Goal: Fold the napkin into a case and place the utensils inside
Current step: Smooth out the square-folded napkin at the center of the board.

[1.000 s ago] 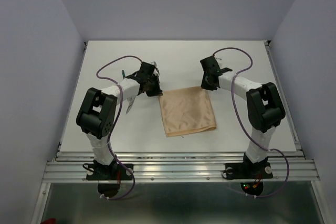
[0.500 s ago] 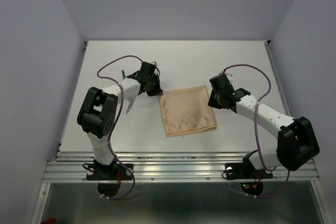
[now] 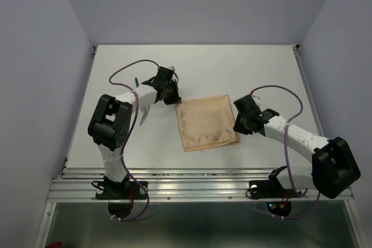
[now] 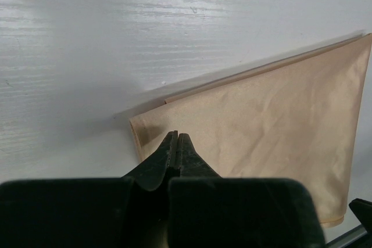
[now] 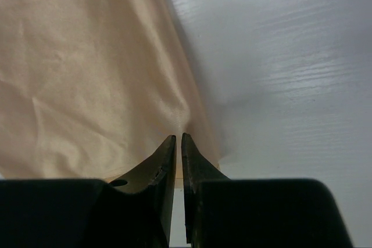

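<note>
Two arms work one napkin on the tabletop [image 3: 232, 68].

1. Far left: the utensils [image 3: 135, 79] lie mostly hidden under the left arm. Only a green handle end and the metal ends show clearly.
2. Left gripper [image 3: 169, 93]: jaws fully closed, tips set on the napkin's far-left corner. Whether any cloth is pinched cannot be told.
3. Centre: the napkin [image 3: 206, 123] lies flat as a folded, roughly square pad with layered edges. It is not yet a narrow case.
4. Right gripper [image 3: 242, 123]: jaws all but closed, with a thin slit between them. The tips sit at the napkin's right edge, towards the near corner. Cloth shows through the slit.

Hazards from here:
- The cloth looks slick. A shallow pinch may catch only the top layer, so the fold opens rather than travels.
- Uneven pull between the two corners would skew the fold and give a crooked pouch.
- A left arm sweep could knock the utensils out of reach.
</note>
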Robot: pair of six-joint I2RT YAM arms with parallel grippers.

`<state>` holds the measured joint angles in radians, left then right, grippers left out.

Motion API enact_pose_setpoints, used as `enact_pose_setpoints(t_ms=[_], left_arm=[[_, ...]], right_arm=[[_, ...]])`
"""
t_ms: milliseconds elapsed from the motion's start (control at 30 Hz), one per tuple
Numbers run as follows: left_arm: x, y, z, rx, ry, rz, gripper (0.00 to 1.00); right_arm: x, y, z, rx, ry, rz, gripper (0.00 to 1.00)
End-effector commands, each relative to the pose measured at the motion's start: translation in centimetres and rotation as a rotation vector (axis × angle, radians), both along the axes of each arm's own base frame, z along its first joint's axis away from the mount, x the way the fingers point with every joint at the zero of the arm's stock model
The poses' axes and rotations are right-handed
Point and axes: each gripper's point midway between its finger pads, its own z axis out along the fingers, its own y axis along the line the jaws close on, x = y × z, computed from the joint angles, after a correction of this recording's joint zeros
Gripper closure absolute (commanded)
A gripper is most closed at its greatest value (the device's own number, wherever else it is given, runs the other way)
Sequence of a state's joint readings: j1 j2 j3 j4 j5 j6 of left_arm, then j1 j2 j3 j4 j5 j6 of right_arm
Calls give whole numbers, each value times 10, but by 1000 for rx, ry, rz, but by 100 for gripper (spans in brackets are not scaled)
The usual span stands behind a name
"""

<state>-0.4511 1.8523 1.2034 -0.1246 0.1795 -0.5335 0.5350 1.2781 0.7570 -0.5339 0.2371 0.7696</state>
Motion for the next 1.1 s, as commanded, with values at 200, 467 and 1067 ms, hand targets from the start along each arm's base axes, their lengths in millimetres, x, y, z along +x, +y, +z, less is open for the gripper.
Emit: enact_pose_setpoints(t_ms=[200, 467, 1067], left_arm=[[19, -13, 12, -20, -37, -9, 100], [13, -10, 33, -39, -82, -8, 100], [1, -11, -15, -29, 17, -8, 100]], right_arm=[[-17, 0, -46, -13, 85, -15, 87], [-10, 9, -9, 46, -18, -1, 86], [23, 15, 9, 13, -150, -24, 84]])
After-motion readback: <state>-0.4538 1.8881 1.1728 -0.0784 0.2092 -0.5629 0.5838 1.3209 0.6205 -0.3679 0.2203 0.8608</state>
